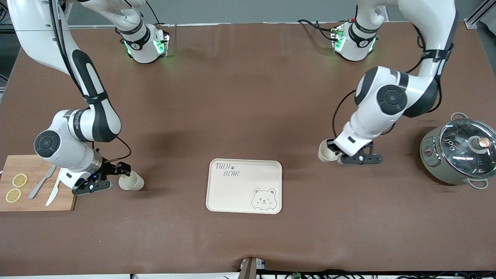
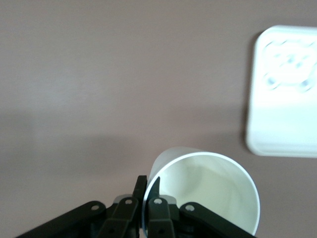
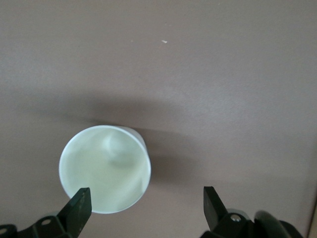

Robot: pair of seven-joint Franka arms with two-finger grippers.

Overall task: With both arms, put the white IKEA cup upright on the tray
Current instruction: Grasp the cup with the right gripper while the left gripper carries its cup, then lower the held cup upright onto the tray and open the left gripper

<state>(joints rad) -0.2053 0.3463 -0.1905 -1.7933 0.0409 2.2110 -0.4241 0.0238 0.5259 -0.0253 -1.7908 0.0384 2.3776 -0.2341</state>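
Observation:
The cream tray with the bear face lies at the table's middle, nearer the front camera; it also shows in the left wrist view. My left gripper is shut on the rim of a white cup, one finger inside and one outside; the cup is lifted well off the table, beside the tray toward the left arm's end. A second white cup stands upright toward the right arm's end. My right gripper is open just at its mouth, not gripping it.
A wooden cutting board with two lemon slices and two knives lies at the right arm's end, close to my right gripper. A grey pot with a glass lid stands at the left arm's end.

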